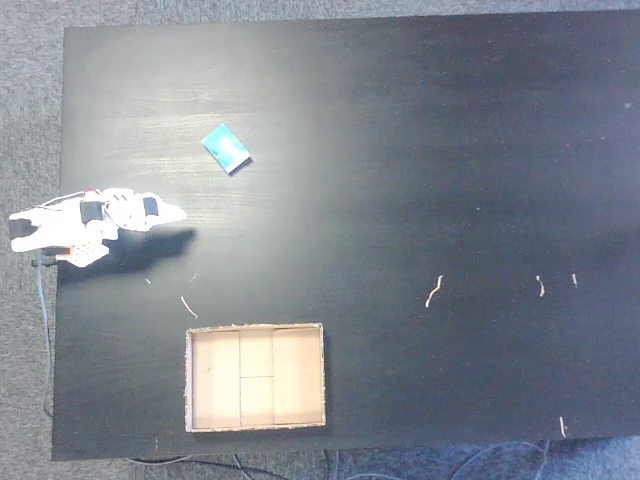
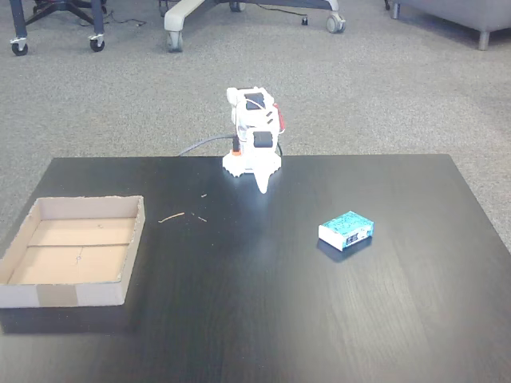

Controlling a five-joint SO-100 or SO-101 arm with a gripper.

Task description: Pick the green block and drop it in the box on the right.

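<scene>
The green block point(image 1: 226, 147) lies flat on the black table, teal with a whitish edge; from the front it sits right of centre point(image 2: 346, 230). The tan cardboard box point(image 1: 256, 376) rests near the table's lower edge from above, and at the far left from the front point(image 2: 73, 251), with nothing inside. My white gripper point(image 1: 176, 213) is folded back at the table's left edge in the top-down view, fingers together and holding nothing. From the front the gripper point(image 2: 262, 187) points down at the table's far edge, well apart from the block and the box.
The black table point(image 1: 420, 180) has a few pale scraps: some near the box's upper left corner in the top-down view, others at the right point(image 1: 433, 291). Grey carpet surrounds the table. Chair wheels point(image 2: 172, 40) stand on the floor behind the arm.
</scene>
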